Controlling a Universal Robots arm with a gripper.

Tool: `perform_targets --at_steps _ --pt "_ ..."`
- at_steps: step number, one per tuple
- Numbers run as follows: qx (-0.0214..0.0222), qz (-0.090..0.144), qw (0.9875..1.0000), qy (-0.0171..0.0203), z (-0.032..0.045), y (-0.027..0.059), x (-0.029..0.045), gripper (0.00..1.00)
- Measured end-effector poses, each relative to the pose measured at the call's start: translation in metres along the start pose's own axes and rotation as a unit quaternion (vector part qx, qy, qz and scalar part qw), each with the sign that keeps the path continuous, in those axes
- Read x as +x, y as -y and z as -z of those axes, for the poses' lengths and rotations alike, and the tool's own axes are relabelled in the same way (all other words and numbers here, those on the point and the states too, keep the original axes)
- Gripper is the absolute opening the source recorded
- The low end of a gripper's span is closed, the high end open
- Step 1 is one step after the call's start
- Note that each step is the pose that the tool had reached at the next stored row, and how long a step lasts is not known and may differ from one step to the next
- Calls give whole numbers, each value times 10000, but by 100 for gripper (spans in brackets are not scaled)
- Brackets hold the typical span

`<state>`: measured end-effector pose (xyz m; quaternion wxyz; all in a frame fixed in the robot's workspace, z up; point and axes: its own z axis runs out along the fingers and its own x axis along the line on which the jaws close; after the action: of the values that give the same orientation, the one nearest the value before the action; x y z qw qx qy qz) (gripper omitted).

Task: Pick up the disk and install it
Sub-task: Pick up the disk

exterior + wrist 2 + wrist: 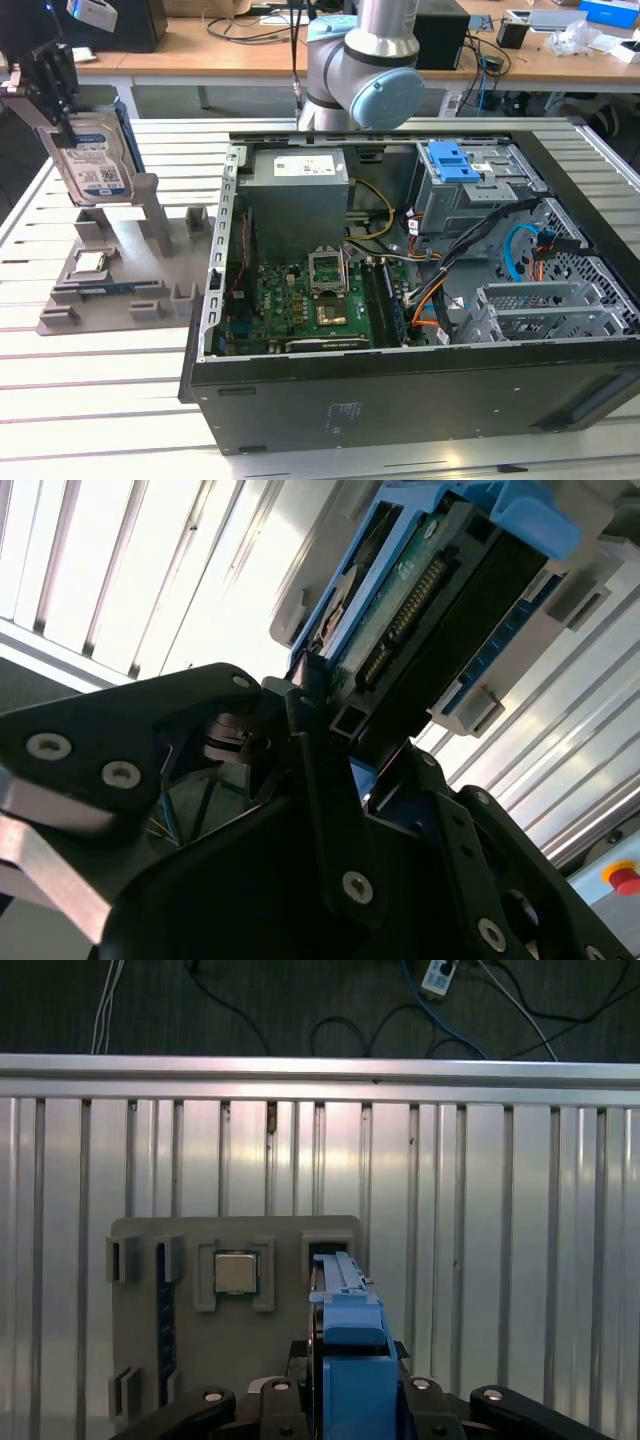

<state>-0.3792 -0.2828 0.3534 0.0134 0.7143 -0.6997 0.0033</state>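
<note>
Clamping one disk (92,150), one tool (48,95) hangs over one grey tray (125,262).

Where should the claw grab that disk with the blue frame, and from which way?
Grip its top edge, coming down from above. The disk stands upright on edge at the grey holder, with both flat faces free, so the claw can pinch across them. It is clamped there.

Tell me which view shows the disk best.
The exterior view: the disk shows its labelled face, upright in the gripper at the grey stand. The second wrist view shows its connector end close up; the first wrist view, its blue frame edge-on.
</note>
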Motion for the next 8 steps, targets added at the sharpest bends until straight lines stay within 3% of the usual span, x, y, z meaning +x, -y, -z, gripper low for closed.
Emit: perform_targets --at_steps 8 --pt "0 0 10000 0 242 -4 -4 36"
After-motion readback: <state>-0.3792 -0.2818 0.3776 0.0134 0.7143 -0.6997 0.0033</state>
